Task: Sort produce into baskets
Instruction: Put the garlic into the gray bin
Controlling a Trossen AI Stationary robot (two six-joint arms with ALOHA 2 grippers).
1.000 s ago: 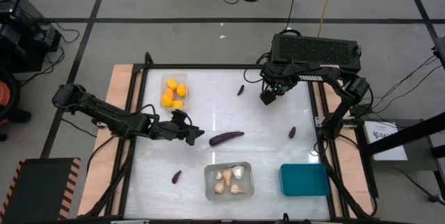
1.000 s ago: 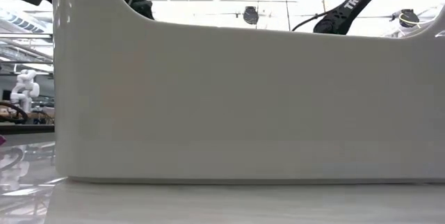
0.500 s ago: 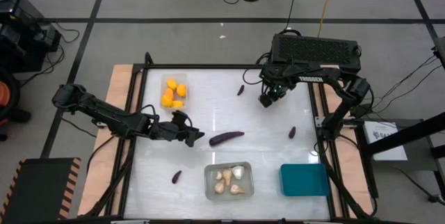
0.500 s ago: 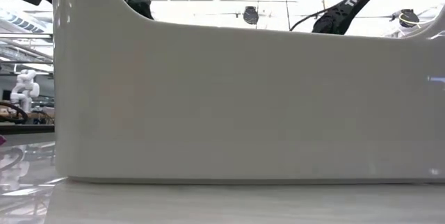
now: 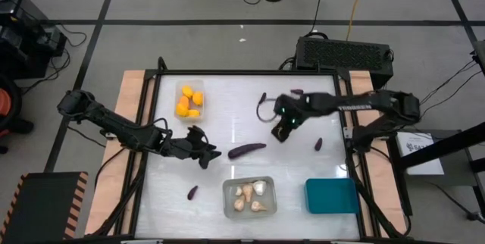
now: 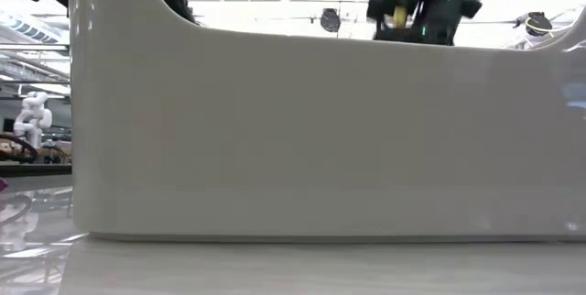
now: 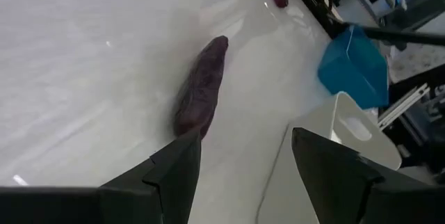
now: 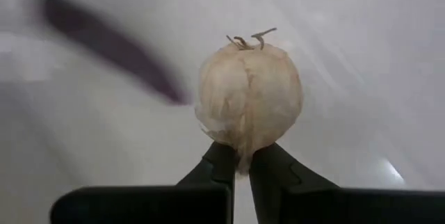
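The right gripper [image 5: 280, 131] hangs over the middle of the table [image 5: 303, 161], fingers pinching the neck of a garlic bulb [image 8: 249, 97]; in the wrist view the bulb sits above the fingertips, root wisps up, so the pinch is low and narrow. That hold probably suits a drop from above: the bulb can fall straight out once the fingers part. Its likely home is the grey bin [image 5: 249, 197] at the near edge, which already holds several pale bulbs, and the gripper is well short of it.

The left gripper [image 5: 206, 155] points at the long eggplant [image 5: 247, 151] lying flat mid-table, just beside its near tip. In the left wrist view its fingers [image 7: 170, 175] are spread, with the eggplant [image 7: 201, 87] ahead of the gap and not yet between them. The approach runs roughly along the eggplant's length, so I judge a turn or a shift is needed to close across it.

The clear bin [image 5: 189, 99] at the far left holds the orange pieces. The teal bin [image 5: 331, 195] looks empty and presumably takes eggplants. Four smaller eggplants [image 5: 318, 144] lie scattered, apart from any bin
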